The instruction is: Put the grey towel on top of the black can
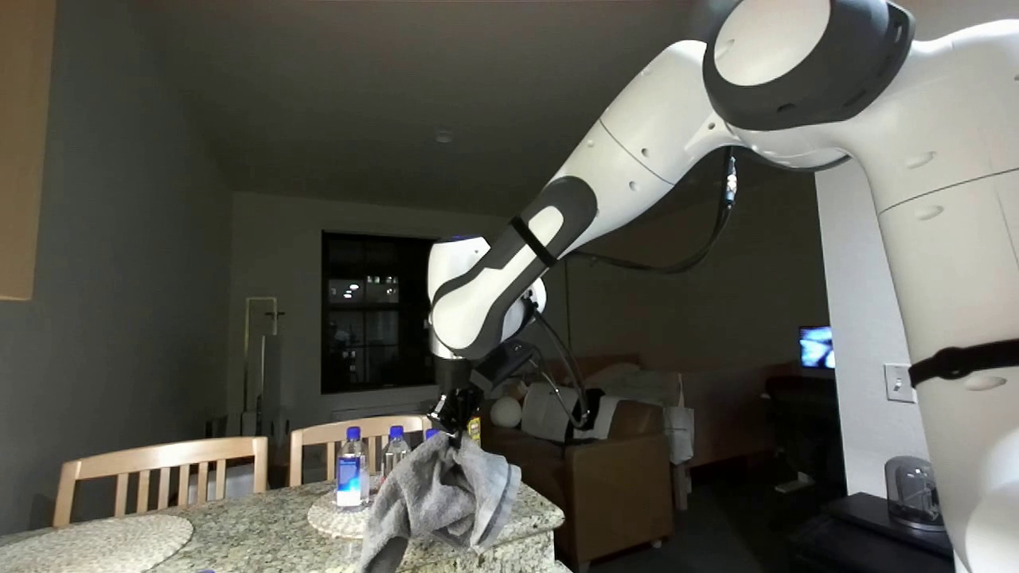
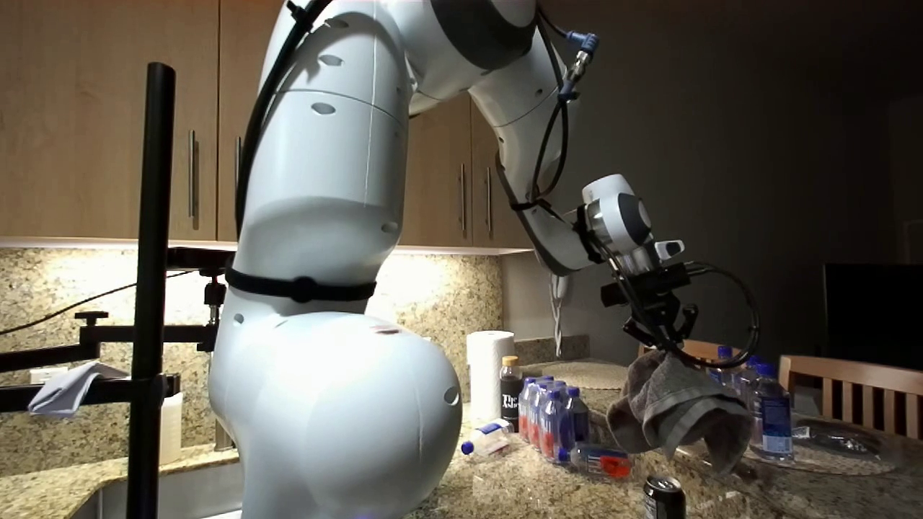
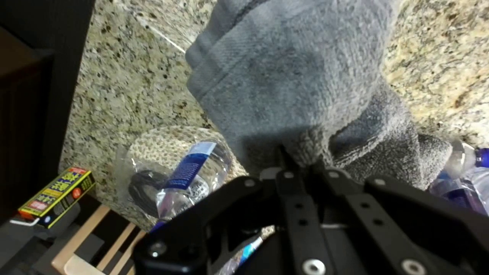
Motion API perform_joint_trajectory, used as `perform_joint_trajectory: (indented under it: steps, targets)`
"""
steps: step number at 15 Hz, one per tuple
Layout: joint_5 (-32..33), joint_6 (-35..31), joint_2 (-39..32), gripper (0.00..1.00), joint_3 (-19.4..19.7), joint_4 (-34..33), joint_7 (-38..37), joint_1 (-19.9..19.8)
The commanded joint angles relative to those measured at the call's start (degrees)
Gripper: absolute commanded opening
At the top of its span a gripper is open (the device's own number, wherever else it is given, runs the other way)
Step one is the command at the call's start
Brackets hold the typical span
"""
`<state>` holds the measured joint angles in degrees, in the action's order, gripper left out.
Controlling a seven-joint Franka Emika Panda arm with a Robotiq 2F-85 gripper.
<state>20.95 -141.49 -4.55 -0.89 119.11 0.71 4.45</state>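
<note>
The grey towel hangs in loose folds from my gripper, above the granite counter. It shows in both exterior views (image 1: 434,497) (image 2: 685,404) and fills the upper middle of the wrist view (image 3: 290,72). My gripper is shut on a bunched part of the towel, seen in both exterior views (image 1: 455,434) (image 2: 670,347) and in the wrist view (image 3: 303,162). The fingertips are partly buried in the cloth. The black can (image 2: 663,499) stands upright on the counter at the bottom of an exterior view, lower in the picture than the towel and apart from it. It does not show in the wrist view.
Upright water bottles (image 1: 352,469) stand on a round woven mat (image 1: 326,517) beside the towel. A pack of bottles (image 2: 551,414), a lying bottle (image 2: 602,461) and a paper towel roll (image 2: 490,371) stand farther back. Wooden chairs (image 1: 163,458) line the counter's edge.
</note>
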Motion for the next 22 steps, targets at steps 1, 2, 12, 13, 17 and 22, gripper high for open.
perform_joint_trajectory:
  steps: [1,2,12,13,17,22]
  targets:
    - [-2.47,3.69,0.65,0.08,0.08,0.78,2.7,-1.34]
    - [-2.63,4.58,0.75,0.08,0.16,1.1,2.66,-1.55]
    - [-9.38,3.85,3.67,0.08,0.45,11.91,3.07,-2.58]
    - [-10.12,3.66,3.51,0.08,0.42,12.79,3.21,-2.56]
    - [-11.84,3.44,2.73,0.08,0.19,15.09,3.46,-2.32]
    - [-14.14,3.79,1.8,0.08,-0.31,16.79,4.91,-2.17]
